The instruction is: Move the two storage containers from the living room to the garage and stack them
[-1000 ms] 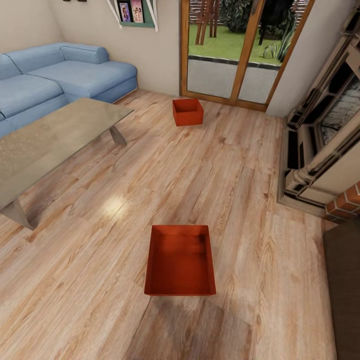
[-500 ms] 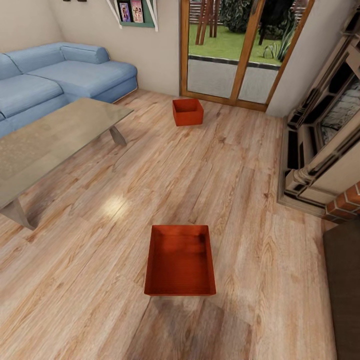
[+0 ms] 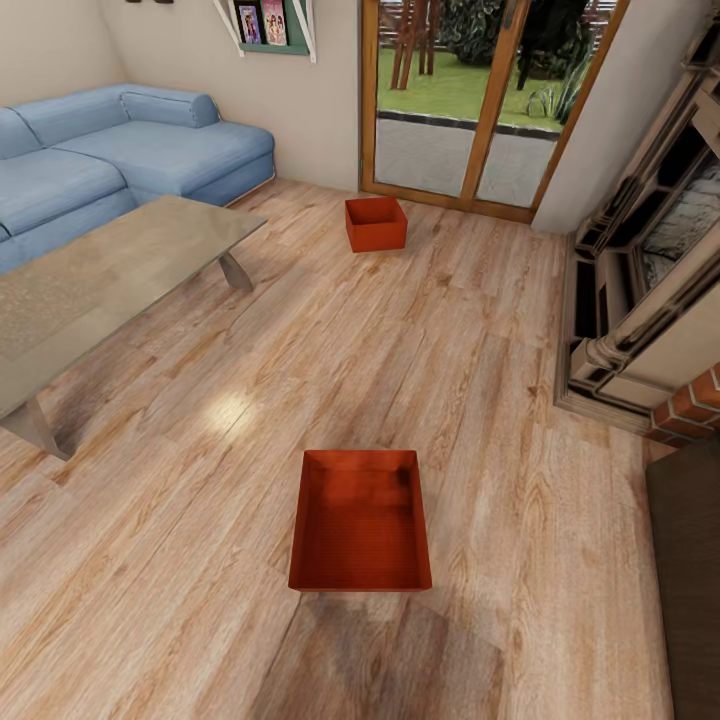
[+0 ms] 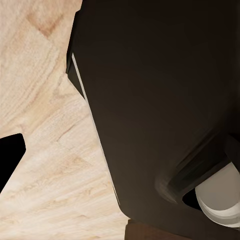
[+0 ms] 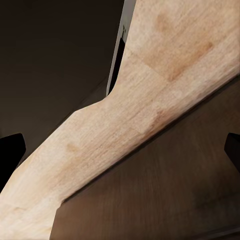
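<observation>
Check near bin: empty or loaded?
Empty. The near container sits upright on the wood floor, its open top showing bare red inner walls and bottom.

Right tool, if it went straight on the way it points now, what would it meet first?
Most likely the wood plank floor, which lies straight ahead in the right wrist view with nothing between; how far off is unclear. A dark fingertip shows at the picture's edge.

Two storage containers (well apart)
</observation>
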